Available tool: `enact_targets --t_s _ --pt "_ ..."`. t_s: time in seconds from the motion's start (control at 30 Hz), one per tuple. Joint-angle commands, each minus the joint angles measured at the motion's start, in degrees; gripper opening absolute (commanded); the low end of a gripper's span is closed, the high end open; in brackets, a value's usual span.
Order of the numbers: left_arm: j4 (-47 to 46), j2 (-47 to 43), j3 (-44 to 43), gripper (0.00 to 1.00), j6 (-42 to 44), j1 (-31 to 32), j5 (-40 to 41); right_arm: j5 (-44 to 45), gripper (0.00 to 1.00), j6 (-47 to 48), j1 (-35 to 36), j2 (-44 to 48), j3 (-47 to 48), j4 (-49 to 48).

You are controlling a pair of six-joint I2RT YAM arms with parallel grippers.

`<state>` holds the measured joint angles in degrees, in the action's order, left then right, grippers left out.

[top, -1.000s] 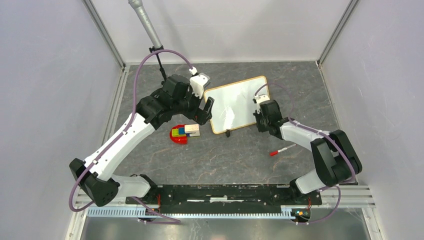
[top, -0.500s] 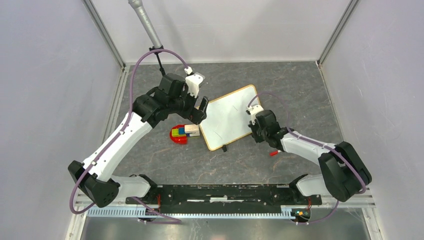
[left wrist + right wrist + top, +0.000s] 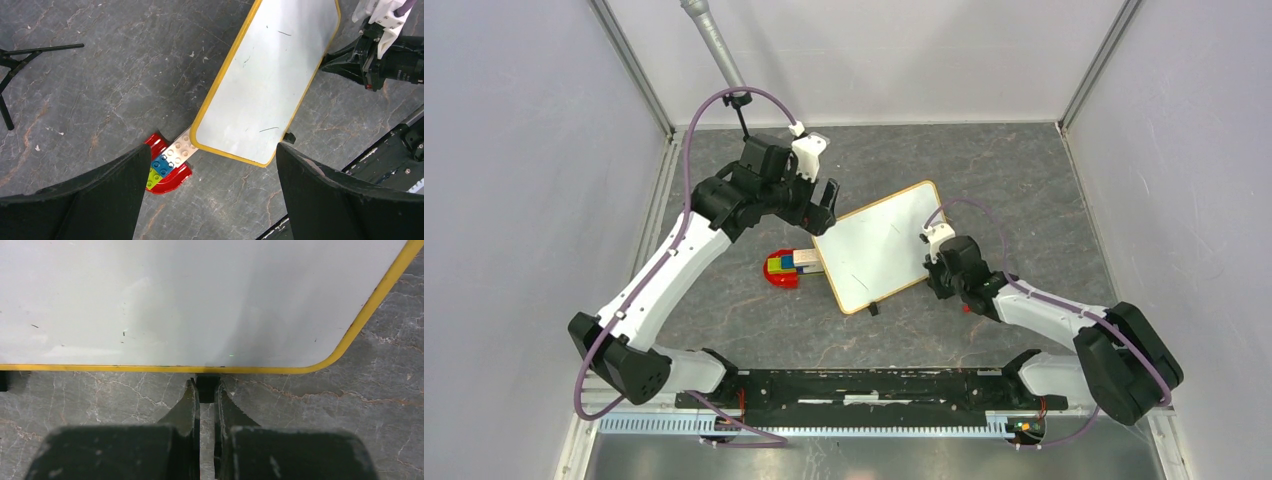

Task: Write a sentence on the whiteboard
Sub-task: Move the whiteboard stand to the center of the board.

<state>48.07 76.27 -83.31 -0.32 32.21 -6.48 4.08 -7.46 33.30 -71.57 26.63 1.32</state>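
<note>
The whiteboard [image 3: 874,245] [image 3: 265,80] [image 3: 200,300] lies tilted on the grey table, white with a yellow-orange frame. No sentence is in view on its face, only a few faint dark marks. My right gripper [image 3: 932,270] [image 3: 206,387] sits at the board's right edge, shut on one of its small black clip feet [image 3: 206,390]. My left gripper [image 3: 824,205] [image 3: 214,149] hovers wide open above the board's far-left corner, holding nothing.
A red curved piece with coloured toy bricks [image 3: 789,268] [image 3: 167,165] touches the board's left edge. A red marker tip [image 3: 965,308] peeks out beside my right arm. A black stand [image 3: 742,115] is at the back left. Walls enclose the table.
My right gripper has dragged the whiteboard nearer and to the left, turning it, until it meets the bricks. My left gripper has drawn back slightly, still open.
</note>
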Motion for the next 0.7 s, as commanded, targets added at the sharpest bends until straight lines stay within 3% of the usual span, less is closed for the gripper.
enact_targets --t_s 0.0,0.47,0.67 --pt "-1.05 0.66 -2.87 1.00 3.20 -0.30 -1.87 -6.03 0.00 -0.43 2.85 -0.31 -1.28 5.96" --pt "-0.34 0.97 -2.45 1.00 1.71 -0.39 -1.52 -9.81 0.00 -5.23 8.70 1.69 -4.69 10.24" --pt "-0.35 1.46 -1.66 1.00 1.67 -0.38 -2.31 -16.75 0.00 -5.19 9.15 7.73 -9.34 10.32"
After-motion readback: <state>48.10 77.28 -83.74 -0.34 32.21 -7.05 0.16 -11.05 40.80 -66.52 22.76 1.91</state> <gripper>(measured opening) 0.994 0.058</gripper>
